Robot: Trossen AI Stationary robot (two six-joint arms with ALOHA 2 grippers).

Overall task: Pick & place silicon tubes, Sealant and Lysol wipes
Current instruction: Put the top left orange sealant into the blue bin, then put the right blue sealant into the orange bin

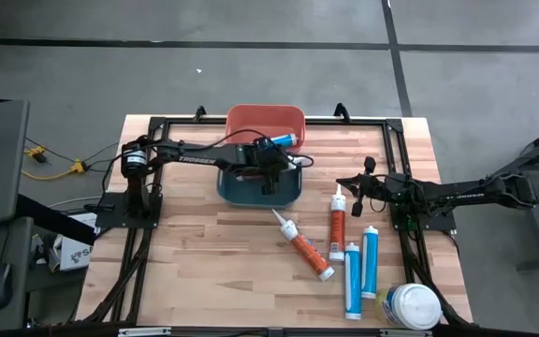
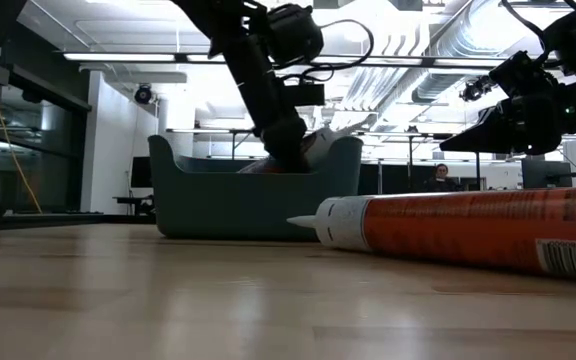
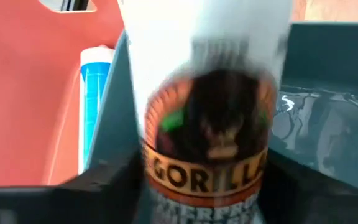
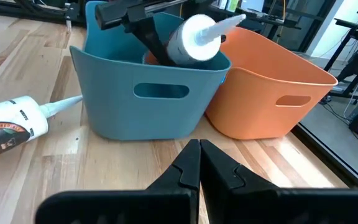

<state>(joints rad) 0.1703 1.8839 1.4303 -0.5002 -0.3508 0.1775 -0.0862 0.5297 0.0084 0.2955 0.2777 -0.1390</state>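
Stiff, light, our sealant tube (image 4: 194,38) is being released from the left end effector (image 1: 271,168) over the blue bin (image 4: 148,93); right end effector (image 4: 199,163) clenched empty.

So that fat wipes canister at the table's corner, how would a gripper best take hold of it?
The Lysol wipes stand upright, white lid facing up, near the table edge. Probably best to come in level from the side and clamp the round body below the lid; its width may need fully opened fingers. The right gripper, now shut, is nearer; a blue tube lies beside the canister.
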